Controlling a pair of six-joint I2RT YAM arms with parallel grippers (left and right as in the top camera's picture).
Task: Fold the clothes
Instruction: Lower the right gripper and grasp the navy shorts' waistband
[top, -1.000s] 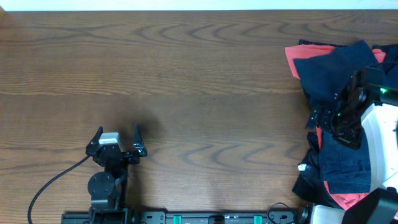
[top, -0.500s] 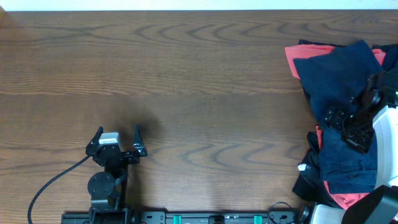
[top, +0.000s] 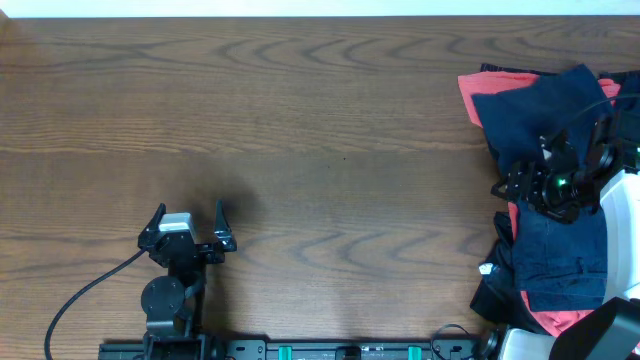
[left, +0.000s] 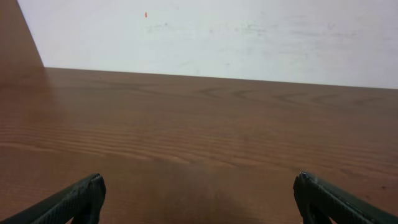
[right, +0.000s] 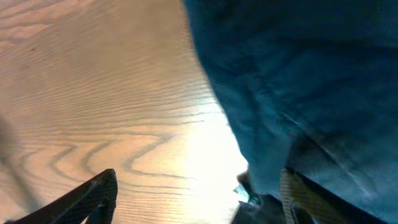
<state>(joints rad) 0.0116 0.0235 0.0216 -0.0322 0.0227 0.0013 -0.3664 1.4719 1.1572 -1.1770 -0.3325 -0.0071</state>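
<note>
The clothes (top: 535, 105) lie in one loose heap at the far right edge of the table (top: 320, 120), mostly navy layers with a coral-red piece (top: 468, 95) showing at the heap's upper left corner and more coral low down by the arm's base. Nothing is spread flat or squared yet, so I judge the folding has not begun; the heap looks like stock waiting to be drawn from, with the broad bare wood to its left serving as the working area. The right gripper (top: 524, 172) hangs over the left margin of the heap, at the boundary where navy cloth meets wood, presumably because that free edge is the easiest place to catch a single garment. In the right wrist view its claw is spread wide: one finger (right: 93, 194) sits low over bare wood, clear of the cloth, while the other side is largely buried behind a fold of navy fabric that appears to brush it. Whether that fold lies properly between the jaws I cannot tell; nothing is pinched. The left gripper (top: 189, 212) is parked near the front edge, well apart from the clothes, claw fully spread and empty over bare wood, likely held back until a garment reaches the centre.
</note>
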